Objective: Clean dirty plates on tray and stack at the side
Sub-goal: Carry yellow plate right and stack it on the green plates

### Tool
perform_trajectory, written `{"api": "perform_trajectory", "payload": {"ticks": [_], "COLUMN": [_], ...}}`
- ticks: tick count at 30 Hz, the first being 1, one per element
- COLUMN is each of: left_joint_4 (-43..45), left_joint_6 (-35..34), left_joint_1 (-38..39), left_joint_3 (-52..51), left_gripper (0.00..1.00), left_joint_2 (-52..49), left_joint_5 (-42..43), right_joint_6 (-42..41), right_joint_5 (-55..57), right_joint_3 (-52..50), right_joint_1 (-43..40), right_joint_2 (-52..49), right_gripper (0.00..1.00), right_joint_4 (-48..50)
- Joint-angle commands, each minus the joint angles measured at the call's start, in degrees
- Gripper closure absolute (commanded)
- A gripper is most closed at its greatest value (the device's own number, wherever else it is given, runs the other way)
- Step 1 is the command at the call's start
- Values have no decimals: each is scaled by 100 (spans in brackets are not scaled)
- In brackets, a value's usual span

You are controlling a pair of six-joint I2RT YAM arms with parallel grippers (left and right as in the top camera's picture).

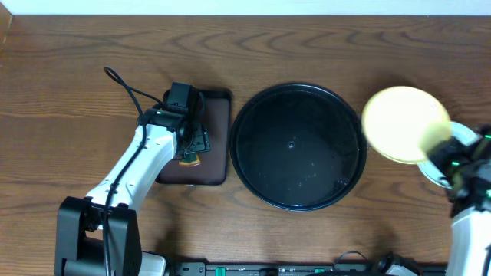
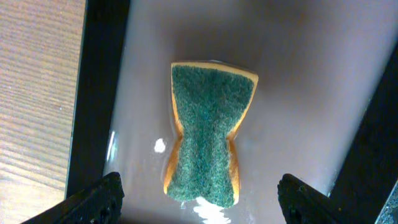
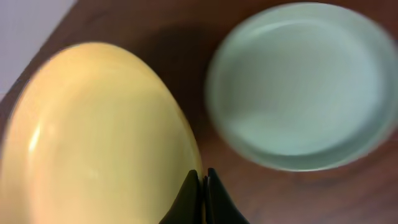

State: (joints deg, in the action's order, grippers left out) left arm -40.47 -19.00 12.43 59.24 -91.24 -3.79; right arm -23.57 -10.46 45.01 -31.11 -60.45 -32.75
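The round black tray sits mid-table with no plate on it. My right gripper is shut on the rim of the pale yellow plate, also in the right wrist view, and holds it tilted above the table right of the tray. A pale mint plate lies flat on the wood below and beside it, partly hidden in the overhead view. My left gripper is open above a green-and-yellow sponge lying on the brown rectangular tray.
The brown rectangular tray stands just left of the black tray. The left arm reaches over it from the front left. Bare wood tabletop lies to the far left and along the back.
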Motion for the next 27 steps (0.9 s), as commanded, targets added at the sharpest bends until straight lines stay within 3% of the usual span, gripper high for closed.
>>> {"api": "perform_trajectory", "payload": {"ticks": [1, 7, 15, 16, 19, 20, 21, 27], "left_joint_4": [-15, -15, -15, -15, -15, -15, -15, -15], "left_joint_6": [76, 76, 76, 76, 76, 76, 76, 76], "left_joint_1": [-24, -26, -26, -24, -26, -26, -24, -24], "left_joint_3": [-26, -26, -26, -26, -26, -26, -26, -26], "left_gripper": [20, 20, 20, 20, 20, 20, 19, 20], "left_joint_2": [26, 26, 26, 26, 26, 26, 26, 26], "left_joint_5": [-28, -28, -28, -28, -28, -28, -28, -28], "right_joint_6": [-160, -216, -122, -7, 13, -13, -17, -17], "right_joint_5": [-400, -393, -330, -367, -354, -354, -354, -994], "right_joint_3": [72, 72, 74, 74, 74, 74, 74, 98], "right_joint_1": [-979, -1917, -2057, -2024, -1912, -1899, -1862, -1303], "right_joint_2": [-470, -1495, -2212, -2212, -2186, -2153, -2052, -782], "right_gripper": [99, 99, 98, 90, 33, 22, 2, 1], "right_joint_4": [173, 627, 1609, 1604, 1486, 1447, 1401, 1392]}}
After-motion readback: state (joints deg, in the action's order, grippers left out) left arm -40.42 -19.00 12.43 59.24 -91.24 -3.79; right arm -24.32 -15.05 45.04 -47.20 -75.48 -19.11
